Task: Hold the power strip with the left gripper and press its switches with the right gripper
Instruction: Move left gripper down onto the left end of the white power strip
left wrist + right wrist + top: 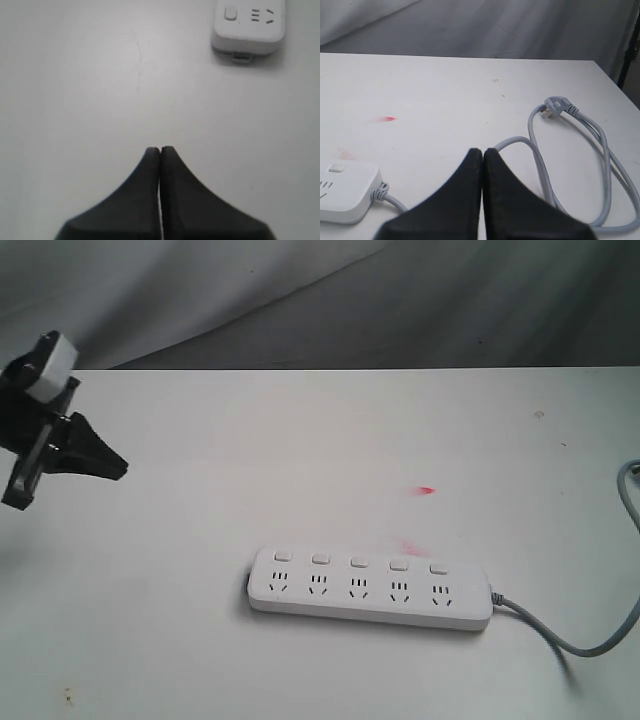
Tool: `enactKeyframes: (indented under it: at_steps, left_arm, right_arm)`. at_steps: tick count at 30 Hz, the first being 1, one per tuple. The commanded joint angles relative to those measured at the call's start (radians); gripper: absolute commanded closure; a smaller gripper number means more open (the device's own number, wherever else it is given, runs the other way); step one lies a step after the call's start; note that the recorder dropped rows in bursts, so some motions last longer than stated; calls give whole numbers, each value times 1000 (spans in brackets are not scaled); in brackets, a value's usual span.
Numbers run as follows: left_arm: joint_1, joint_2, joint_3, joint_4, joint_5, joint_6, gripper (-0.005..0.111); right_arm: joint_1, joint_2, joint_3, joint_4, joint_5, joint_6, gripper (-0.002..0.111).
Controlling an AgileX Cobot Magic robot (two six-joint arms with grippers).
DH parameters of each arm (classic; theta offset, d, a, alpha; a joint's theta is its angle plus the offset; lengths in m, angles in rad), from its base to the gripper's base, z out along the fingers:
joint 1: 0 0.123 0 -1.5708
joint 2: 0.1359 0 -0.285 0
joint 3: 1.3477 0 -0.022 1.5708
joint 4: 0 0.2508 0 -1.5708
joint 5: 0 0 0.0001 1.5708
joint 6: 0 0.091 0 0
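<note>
Left tool (160, 149) closed; right tool (482, 151) closed.

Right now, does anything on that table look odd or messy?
Two things. A small red smear stains the white tabletop near the long white plastic power strip, with a fainter pink smudge closer to it. And the grey cord's plug lies loose on the table, connected to nothing.

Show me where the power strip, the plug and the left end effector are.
power strip (368, 592): exterior view, middle of its body.
plug (555, 106): right wrist view, plug head.
left end effector (160, 150): left wrist view, between the fingertips.
</note>
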Motion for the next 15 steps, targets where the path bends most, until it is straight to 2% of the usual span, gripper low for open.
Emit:
enactKeyframes:
  at_steps: [1, 9, 13, 15]
  left_arm:
    - [-124, 29, -57, 108, 9, 8, 106]
    - [-288, 29, -56, 134, 9, 8, 106]
    - [-337, 29, -34, 132, 9, 8, 105]
    - [-349, 29, -17, 134, 9, 8, 99]
  right_arm:
    - [-6, -5, 3, 3, -6, 2, 108]
    - [-6, -5, 3, 3, -6, 2, 108]
    - [-6, -5, 3, 3, -6, 2, 108]
    - [-6, -5, 3, 3, -6, 2, 108]
